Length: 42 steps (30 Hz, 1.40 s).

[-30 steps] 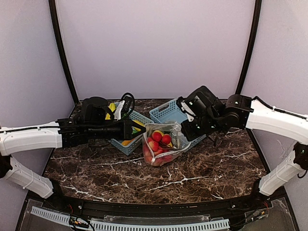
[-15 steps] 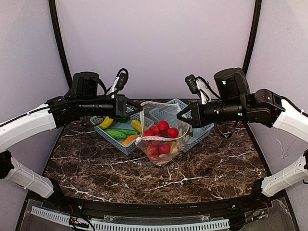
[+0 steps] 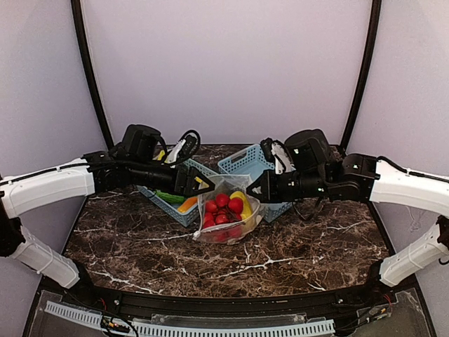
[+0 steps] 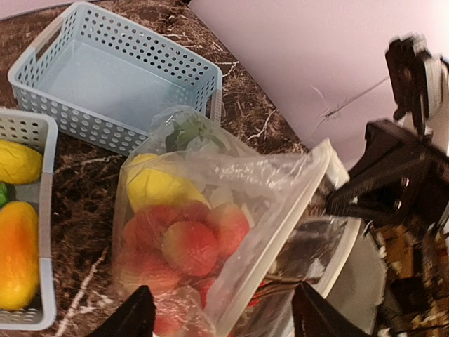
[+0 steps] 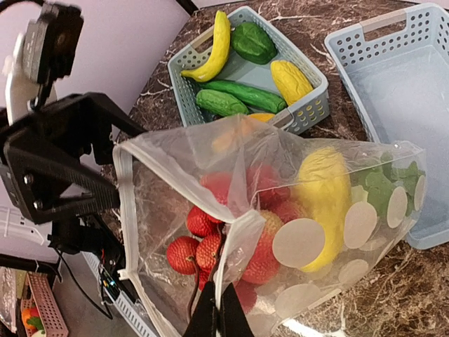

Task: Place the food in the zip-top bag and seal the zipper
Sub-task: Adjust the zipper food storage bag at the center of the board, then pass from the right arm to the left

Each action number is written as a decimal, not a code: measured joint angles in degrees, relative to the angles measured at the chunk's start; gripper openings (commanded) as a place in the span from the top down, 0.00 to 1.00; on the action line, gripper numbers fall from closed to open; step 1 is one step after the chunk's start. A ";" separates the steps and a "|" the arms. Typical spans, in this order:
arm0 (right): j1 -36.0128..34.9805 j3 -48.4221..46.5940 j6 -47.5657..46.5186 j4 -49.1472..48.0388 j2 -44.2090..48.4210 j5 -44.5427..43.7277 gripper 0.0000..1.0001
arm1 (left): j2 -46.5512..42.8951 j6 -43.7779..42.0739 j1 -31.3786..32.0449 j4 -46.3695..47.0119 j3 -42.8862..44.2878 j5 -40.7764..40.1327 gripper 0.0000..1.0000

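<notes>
The right pincer (image 3: 252,191) pinches the mouth of the zip-top bag (image 3: 226,213), which sits on the surface (image 3: 295,253); only the left wrist shows the left pincer (image 4: 223,314) spread wide about the bag's corner; only the right wrist shows thin tips clamping the rim, food (image 5: 203,246) inside.

2 light-blue baskets stand here, the left basket (image 5: 309,112) and the right basket (image 5: 351,67), with 1 zip-top bag (image 5: 309,242). In the left basket 6 toy pieces show: 1 banana (image 5: 214,45), 1 dark green piece (image 5: 252,42), 1 long cucumber (image 5: 249,93), 1 short cucumber (image 5: 219,103), 1 corn cob (image 5: 291,81) and 1 orange piece (image 4: 17,256). Inside the bag show 1 yellow piece (image 5: 323,182) and at least 5 red berries (image 5: 182,254); their full number cannot be told. There are 2 end effectors: the left end effector (image 3: 202,184) and the right end effector (image 5: 217,312).
</notes>
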<state>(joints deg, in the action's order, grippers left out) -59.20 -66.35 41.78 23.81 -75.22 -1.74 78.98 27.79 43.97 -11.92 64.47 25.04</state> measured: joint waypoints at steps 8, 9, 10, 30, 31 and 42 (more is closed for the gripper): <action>0.00 -0.02 1.20 -1.57 0.00 -4.15 1.00 | -13.00 -6.25 2.95 -1.68 -10.45 -1.36 0.02; 0.00 -0.04 1.27 -1.60 0.00 -4.46 1.00 | -14.21 -6.60 3.98 -1.79 -11.43 -1.33 0.01; 0.00 -0.04 1.40 -1.60 0.00 -4.72 1.00 | -15.37 -6.91 5.42 -1.84 -12.46 -1.53 0.01; 0.00 -0.39 1.73 -1.92 -0.52 -6.27 1.00 | -6.80 -9.46 15.13 -6.23 -12.33 -11.06 0.93; 0.00 -0.42 1.60 -1.86 -0.52 -6.45 1.00 | -6.73 -10.21 15.21 -6.56 -11.80 -11.69 0.96; 0.02 -4.31 -1.14 5.09 5.33 -14.23 0.76 | -10.16 -15.19 15.45 -3.72 -2.95 -14.08 0.99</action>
<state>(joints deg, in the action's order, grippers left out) -59.18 -70.65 40.64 28.91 -69.89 -15.97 68.82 12.60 59.42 -15.64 61.52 10.96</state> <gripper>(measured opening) 0.121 0.065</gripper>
